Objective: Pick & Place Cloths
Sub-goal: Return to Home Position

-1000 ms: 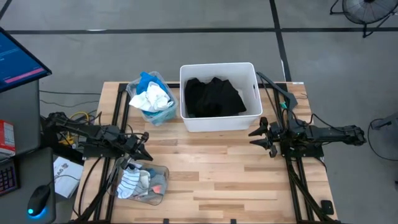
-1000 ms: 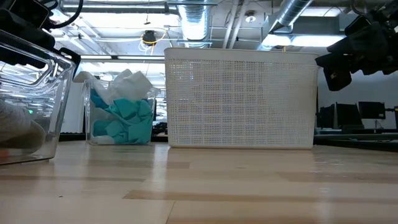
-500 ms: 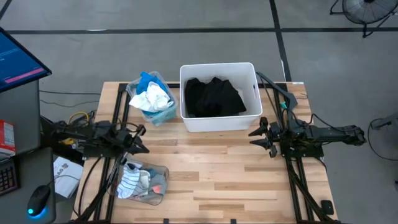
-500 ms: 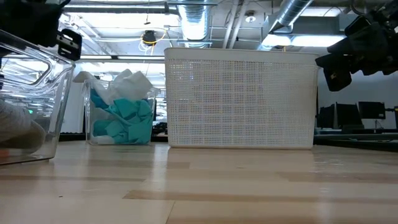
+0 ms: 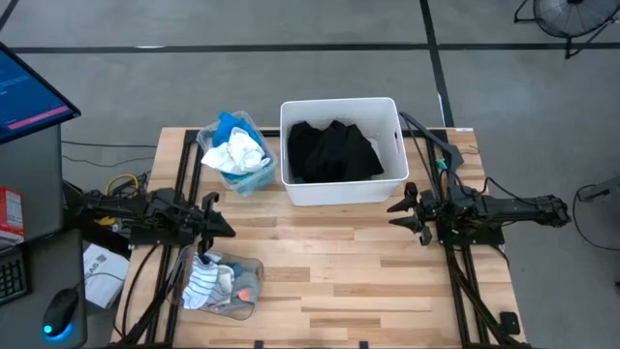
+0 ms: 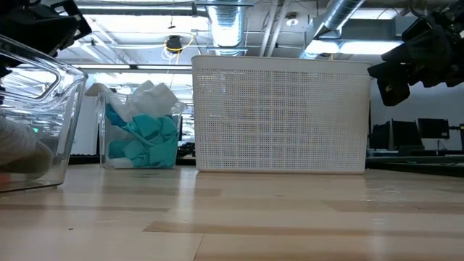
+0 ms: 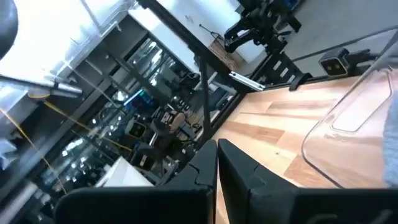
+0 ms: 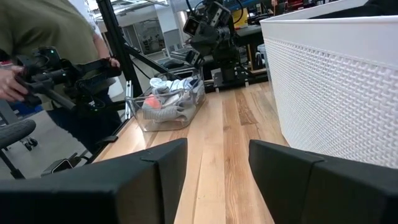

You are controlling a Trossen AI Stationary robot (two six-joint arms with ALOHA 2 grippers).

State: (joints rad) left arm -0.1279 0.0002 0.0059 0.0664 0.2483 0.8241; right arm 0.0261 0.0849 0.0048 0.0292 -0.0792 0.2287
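A large black garment (image 5: 334,152) lies in the white tub (image 5: 341,190). Blue, white and teal cloths (image 5: 235,152) fill the far clear bin (image 6: 141,134). A striped sock and grey socks (image 5: 215,283) lie in the near clear bin (image 8: 168,102). My left gripper (image 5: 218,221) (image 7: 216,163) hovers shut just beyond that near bin's far end, holding nothing. My right gripper (image 5: 399,211) (image 8: 217,155) hangs open in the air beside the tub's near right corner.
The white tub (image 6: 281,116) stands at the table's far middle, with bare wood (image 5: 339,271) in front of it between the arms. A person (image 8: 43,37) stands beyond the table's near side, hands on dark handles. A monitor and desk items sit left of the table.
My left gripper has risen from over the near clear bin's far end and drawn slightly toward the table's far edge, turning at the wrist. The right arm and the cloths have kept still.
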